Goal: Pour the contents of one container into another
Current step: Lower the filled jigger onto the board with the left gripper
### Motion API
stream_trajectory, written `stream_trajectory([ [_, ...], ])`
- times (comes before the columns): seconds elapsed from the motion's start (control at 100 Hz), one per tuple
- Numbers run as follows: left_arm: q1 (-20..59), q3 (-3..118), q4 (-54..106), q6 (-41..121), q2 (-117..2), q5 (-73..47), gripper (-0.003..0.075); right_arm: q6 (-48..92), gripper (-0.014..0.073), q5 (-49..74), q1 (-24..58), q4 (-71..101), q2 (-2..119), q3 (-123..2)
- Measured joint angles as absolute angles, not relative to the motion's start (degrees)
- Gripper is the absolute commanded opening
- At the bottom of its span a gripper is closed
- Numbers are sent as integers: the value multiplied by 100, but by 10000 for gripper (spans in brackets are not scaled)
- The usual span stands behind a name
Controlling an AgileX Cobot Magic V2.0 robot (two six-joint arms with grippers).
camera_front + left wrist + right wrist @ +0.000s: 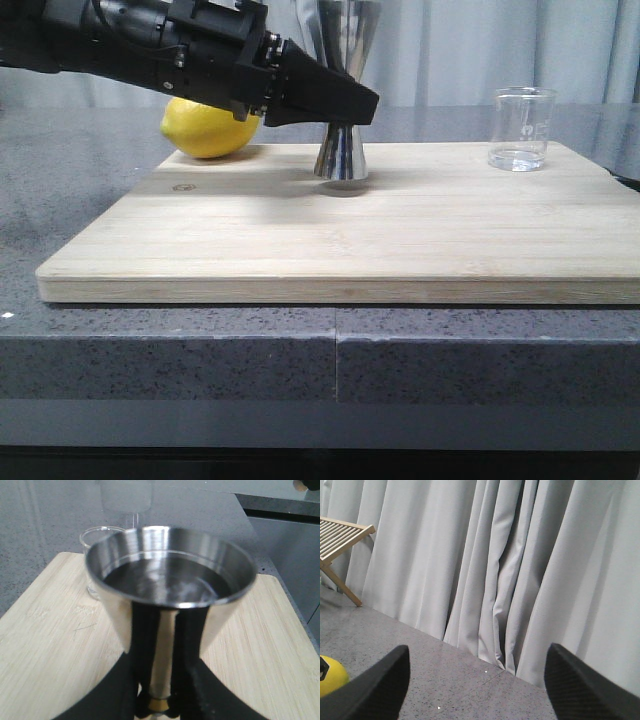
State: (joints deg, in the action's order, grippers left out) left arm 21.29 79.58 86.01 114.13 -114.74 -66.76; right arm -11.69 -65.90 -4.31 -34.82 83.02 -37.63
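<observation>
Pale bamboo, finely striped, makes up the cutting board (340, 235) that lies on a speckled grey stone counter (60, 200) in the front view. On it the steel jigger (341, 155) stands upright toward the back, its mirror-bright lower cone flaring onto the wood, its waist hidden behind the left gripper (350, 100), whose black fingers reach in from the left and are clamped at that waist. A waxy yellow lemon (208, 128) sits behind the arm at the board's back left. The clear glass beaker (521, 128), straight-walled with white printing, stands well apart at the back right corner.

From the left wrist, the jigger's open upper cup (170, 577) fills the picture, showing a brushed inner wall and a dark shiny pool inside; a gold band (159, 704) shows between the two fingers. The beaker's rim (97, 532) peeks out behind.

At the right wrist, textured black fingertips (375, 687) are spread wide over counter (455, 680), before pleated grey curtains (520, 565), a slatted wooden rack (340, 535) to one side.
</observation>
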Motion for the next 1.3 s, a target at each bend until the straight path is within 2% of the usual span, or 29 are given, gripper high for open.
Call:
stream_trajectory([
  [1.3, 2121, 7731, 9222, 12116, -11543, -6665, -21, -1182, 510, -6590, -431, -3482, 8302, -3759],
])
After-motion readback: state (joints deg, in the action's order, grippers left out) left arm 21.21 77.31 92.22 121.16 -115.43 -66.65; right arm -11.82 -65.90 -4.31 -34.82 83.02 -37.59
